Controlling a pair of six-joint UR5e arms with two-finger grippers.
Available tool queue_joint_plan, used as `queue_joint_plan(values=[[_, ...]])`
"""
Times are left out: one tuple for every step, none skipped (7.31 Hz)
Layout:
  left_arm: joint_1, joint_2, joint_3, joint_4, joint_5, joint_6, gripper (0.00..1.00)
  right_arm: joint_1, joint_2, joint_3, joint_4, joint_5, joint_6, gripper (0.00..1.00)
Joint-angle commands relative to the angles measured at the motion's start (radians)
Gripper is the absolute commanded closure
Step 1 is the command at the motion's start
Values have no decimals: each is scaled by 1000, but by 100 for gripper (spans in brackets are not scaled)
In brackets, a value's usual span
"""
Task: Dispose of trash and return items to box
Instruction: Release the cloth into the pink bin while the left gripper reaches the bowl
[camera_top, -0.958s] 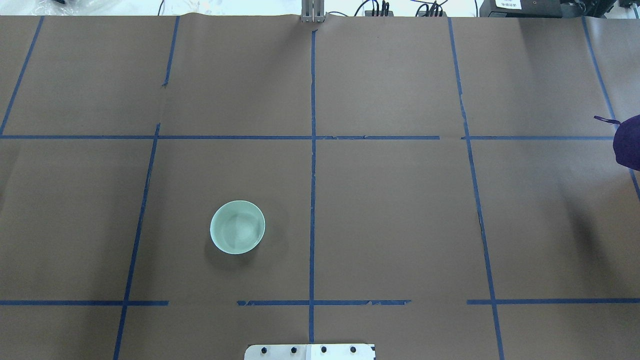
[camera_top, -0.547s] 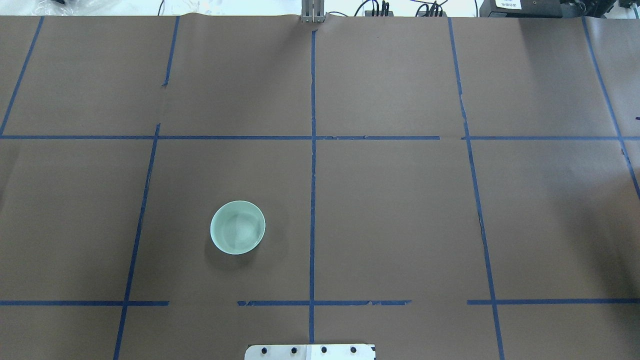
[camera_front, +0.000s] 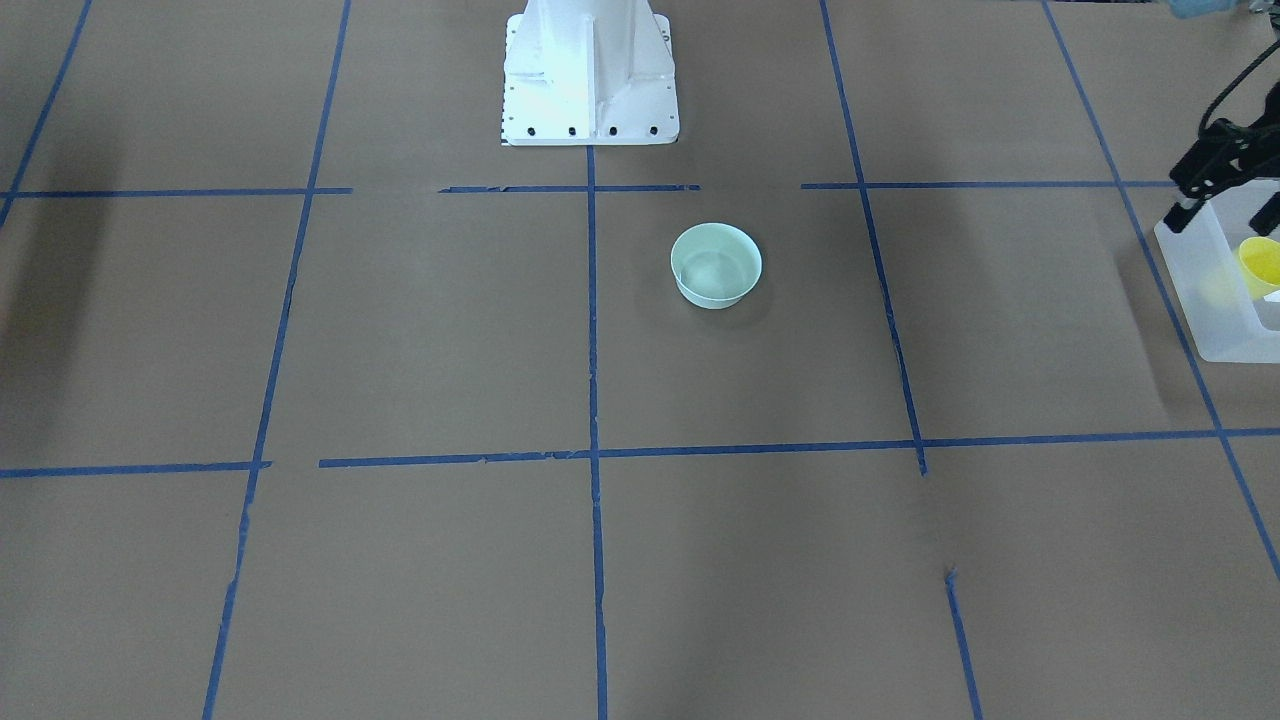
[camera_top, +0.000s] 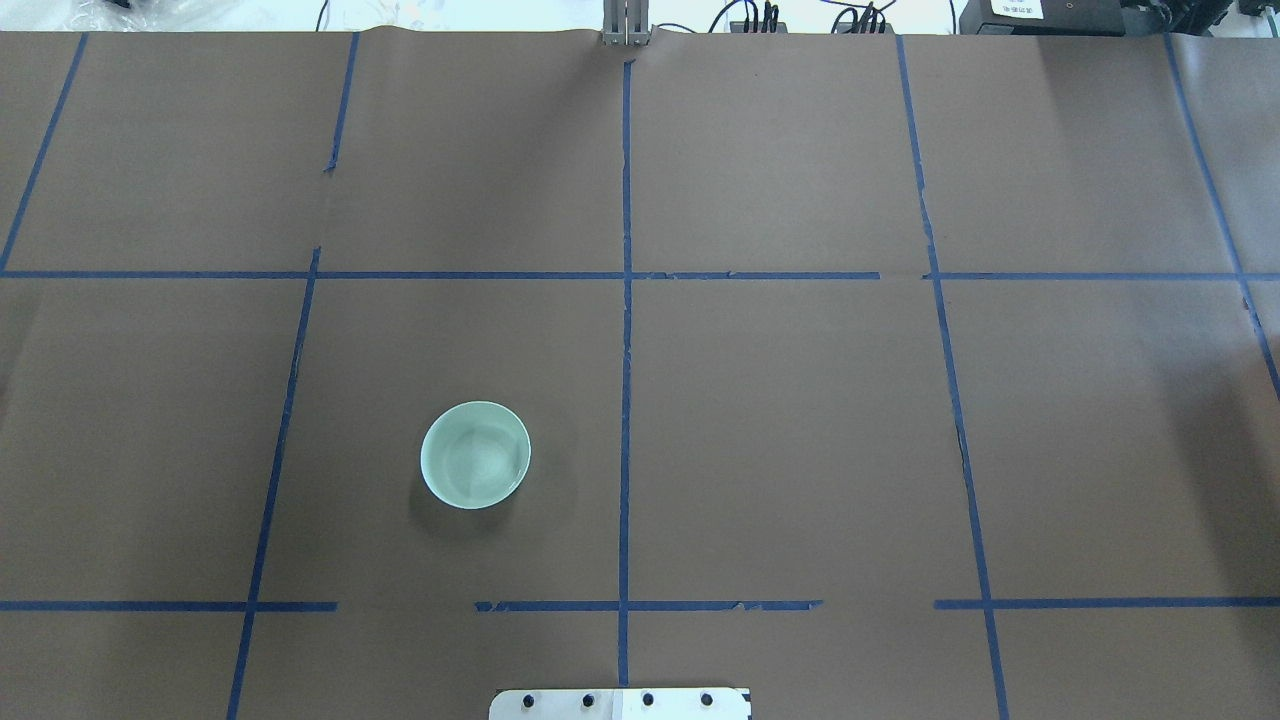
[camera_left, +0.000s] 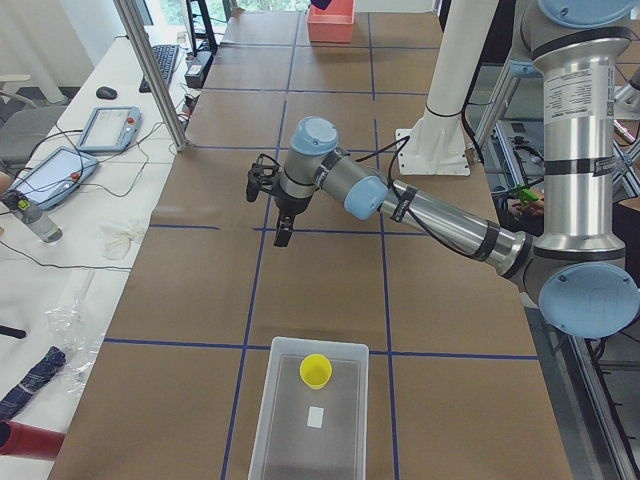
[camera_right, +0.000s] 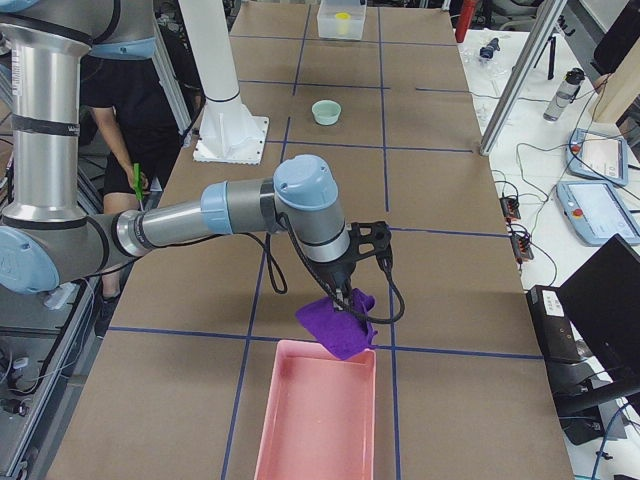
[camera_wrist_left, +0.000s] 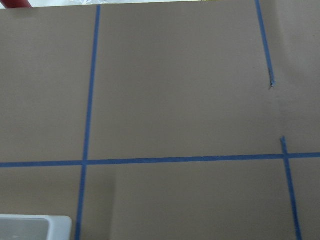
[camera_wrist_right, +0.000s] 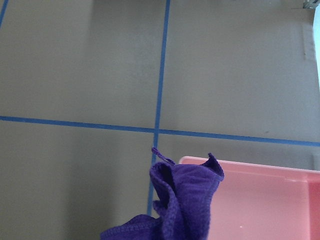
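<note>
Reaching to opposite ends of the tabletop (camera_top: 800, 450), the two arms work well apart. The right arm (camera_right: 180, 225) is at the right end, and the right gripper (camera_right: 343, 295) hangs above the near rim of the pink tray (camera_right: 310, 420). The left arm (camera_left: 440, 215) stretches toward the left end, with the left gripper (camera_front: 1225, 215) raised near the box (camera_left: 340, 445). Its jaws look spread, with nothing between them.

A second ago the purple cloth (camera_right: 340, 325) showed at the right edge of the overhead view. Half a second ago only a thread of it was there, and now it is gone from that view. It dangles under the right gripper, just over the tray's rim. The jaws are closed on the cloth. I judge that the trash is nearly disposed of: it needs only a little more travel over the tray and a release.

The mint-green bowl (camera_top: 475, 455) has not moved. It stands upright on the robot's left half, near the robot's edge, well apart from the box. The yellow cup (camera_left: 316, 371) already sits inside the box. So one item is returned, and I think the bowl remains for the left arm.
</note>
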Motion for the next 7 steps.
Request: queue_joint_plan(values=[[211, -38, -4, -116, 6, -252, 0, 27, 16, -148, 11, -41, -137, 100], [260, -66, -5, -118, 6, -328, 0, 27, 15, -196, 11, -41, -165, 100], [306, -75, -4, -123, 8, -372, 0, 27, 12, -225, 9, -43, -162, 88], [334, -107, -2, -123, 8, -418, 0, 28, 2, -262, 26, -40, -165, 22], [391, -158, 9, -123, 12, -495, 0, 28, -19, -309, 129, -41, -154, 0], [454, -195, 16, -123, 53, -569, 0, 28, -18, -352, 185, -41, -148, 0], [513, -219, 18, -123, 86, -630, 0, 27, -4, -359, 185, -38, -139, 0]])
